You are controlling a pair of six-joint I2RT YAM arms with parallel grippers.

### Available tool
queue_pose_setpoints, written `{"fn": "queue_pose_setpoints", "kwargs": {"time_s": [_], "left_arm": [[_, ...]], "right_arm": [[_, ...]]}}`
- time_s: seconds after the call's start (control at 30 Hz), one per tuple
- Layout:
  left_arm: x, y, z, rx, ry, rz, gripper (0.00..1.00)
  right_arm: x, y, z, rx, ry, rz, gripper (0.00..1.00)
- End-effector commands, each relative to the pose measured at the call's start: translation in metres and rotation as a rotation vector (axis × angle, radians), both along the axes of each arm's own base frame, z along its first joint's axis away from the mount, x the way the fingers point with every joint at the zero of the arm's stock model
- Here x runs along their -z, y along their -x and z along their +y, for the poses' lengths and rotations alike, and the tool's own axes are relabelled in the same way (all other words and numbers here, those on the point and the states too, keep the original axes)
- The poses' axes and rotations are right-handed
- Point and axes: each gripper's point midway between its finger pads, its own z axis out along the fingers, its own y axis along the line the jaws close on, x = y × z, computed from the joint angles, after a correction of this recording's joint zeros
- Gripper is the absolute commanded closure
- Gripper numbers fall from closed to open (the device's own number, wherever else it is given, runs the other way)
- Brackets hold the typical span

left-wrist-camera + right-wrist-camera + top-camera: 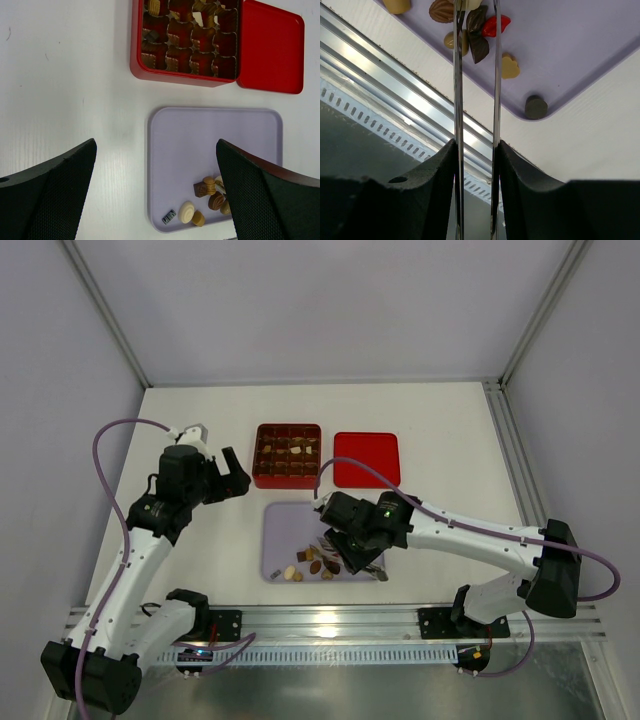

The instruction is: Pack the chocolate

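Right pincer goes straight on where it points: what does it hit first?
Probably the dark chocolates on the lilac tray; the tweezers in the right pincer frame them. Tips out of frame, depth unclear.

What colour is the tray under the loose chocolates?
Pale lilac tray; clearest in left wrist view.

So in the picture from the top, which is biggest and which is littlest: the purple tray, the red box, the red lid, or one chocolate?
1. lilac tray
2. red compartment box and red lid: they look about alike, so no ranking
3. cream chocolate, by far the smallest
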Motion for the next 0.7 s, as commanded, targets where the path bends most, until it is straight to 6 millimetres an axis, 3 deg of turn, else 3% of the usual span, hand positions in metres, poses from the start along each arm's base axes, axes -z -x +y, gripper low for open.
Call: {"fn": "queue_pose_setpoints", "kwargs": {"time_s": [0.0,0.33,0.67], "left_arm": [[-0.012,-0.005,0.002,-0.011,0.0,-0.037,0.0],[-0.013,-0.004,0.002,-0.011,0.0,-0.04,0.0],[-0.013,-0.004,0.002,-0.01,0.0,-0.042,0.0]], "right_arm": [[-0.001,0.002,0.004,0.003,-0.026,0.002,0.6],[0.001,0.001,0.007,-0.005,-0.019,0.002,0.61],[-0.014,-0.011,0.012,0.008,-0.03,-0.052,0.71]]}}
